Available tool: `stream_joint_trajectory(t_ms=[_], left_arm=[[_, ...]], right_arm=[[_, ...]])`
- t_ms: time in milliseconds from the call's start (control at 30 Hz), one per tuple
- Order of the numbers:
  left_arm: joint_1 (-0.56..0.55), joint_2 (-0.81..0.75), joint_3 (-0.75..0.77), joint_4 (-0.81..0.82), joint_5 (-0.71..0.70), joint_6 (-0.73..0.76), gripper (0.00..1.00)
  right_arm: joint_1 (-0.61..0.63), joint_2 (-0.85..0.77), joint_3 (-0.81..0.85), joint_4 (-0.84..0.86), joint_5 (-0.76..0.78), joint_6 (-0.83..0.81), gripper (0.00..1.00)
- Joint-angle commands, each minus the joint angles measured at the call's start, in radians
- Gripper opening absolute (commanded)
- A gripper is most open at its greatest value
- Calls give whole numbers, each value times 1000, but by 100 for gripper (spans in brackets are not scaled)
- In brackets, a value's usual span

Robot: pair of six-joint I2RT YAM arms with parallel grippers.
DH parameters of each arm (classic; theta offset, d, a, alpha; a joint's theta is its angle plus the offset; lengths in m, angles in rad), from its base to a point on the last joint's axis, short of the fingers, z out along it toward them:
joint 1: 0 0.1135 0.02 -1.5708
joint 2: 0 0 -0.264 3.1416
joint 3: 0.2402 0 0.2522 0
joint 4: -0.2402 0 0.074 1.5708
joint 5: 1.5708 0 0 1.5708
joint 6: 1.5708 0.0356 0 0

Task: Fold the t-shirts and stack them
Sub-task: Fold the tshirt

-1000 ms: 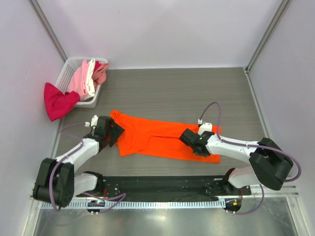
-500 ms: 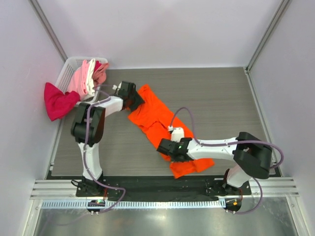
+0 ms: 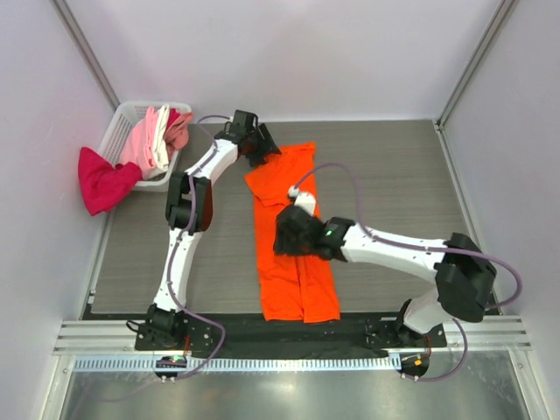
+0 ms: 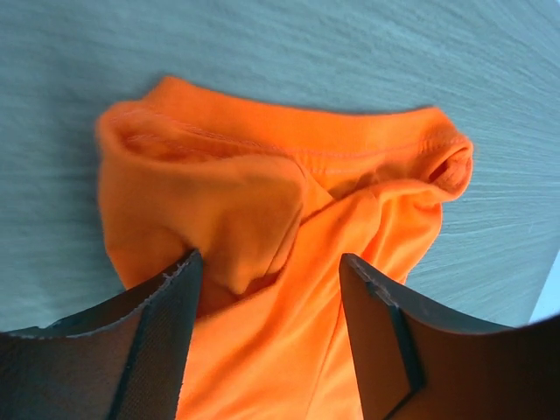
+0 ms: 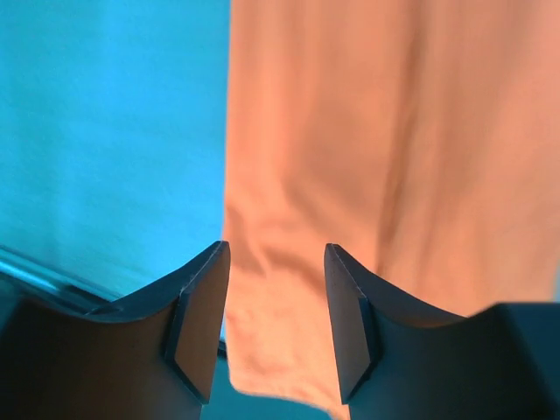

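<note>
The bright orange t-shirt point(image 3: 297, 280) lies as a long narrow strip running from the table's far middle toward the near edge. My left gripper point(image 3: 259, 149) is at its far end, open, with bunched orange cloth point(image 4: 262, 175) lying between the spread fingers point(image 4: 166, 332) and not pinched. Over the strip's middle, my right gripper point(image 3: 285, 236) hangs open above flat orange cloth point(image 5: 367, 131) beside the strip's left edge. A magenta-red t-shirt point(image 3: 101, 182) hangs over the basket's rim at its near left corner. Pink, white and salmon t-shirts point(image 3: 157, 136) lie in the basket.
The white mesh basket point(image 3: 122, 115) stands at the far left corner against the wall. Grey walls close in the table on three sides. A black rail point(image 3: 227, 331) runs along the near edge by the arm bases.
The orange t-shirt went from lying crosswise near the front to lengthwise. My left gripper carried its end to the far side. My right gripper moved to the middle and opened.
</note>
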Motion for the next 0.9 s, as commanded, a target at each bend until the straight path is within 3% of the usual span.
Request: stream_joint_trajectory(t_ms=[0,133,233,333,533,667,867], left_arm=[[53,19,74,-24,96,43,66],[79,-4,117,16,138,53,74],[84,-62,67,27,139,75,79],[84,-184,-85,60,123,72,83],[85,-353,-336,152,84,-58,85],[87,-299,-303,168,69,-80,82],[96,-158,-183,107,87,-34,72]], right_arm=[[-173,-85,21,69,-71,-125,53],[-370,-57,64,131,-161,-213,53],[-518,22,128,165,-250,-247,58],[-618,130,204,205,-322,-250,72],[-702,437,455,212,-410,-248,74],[-742,640,629,234,-468,-222,68],[-778,779,805,200,-447,-205,67]])
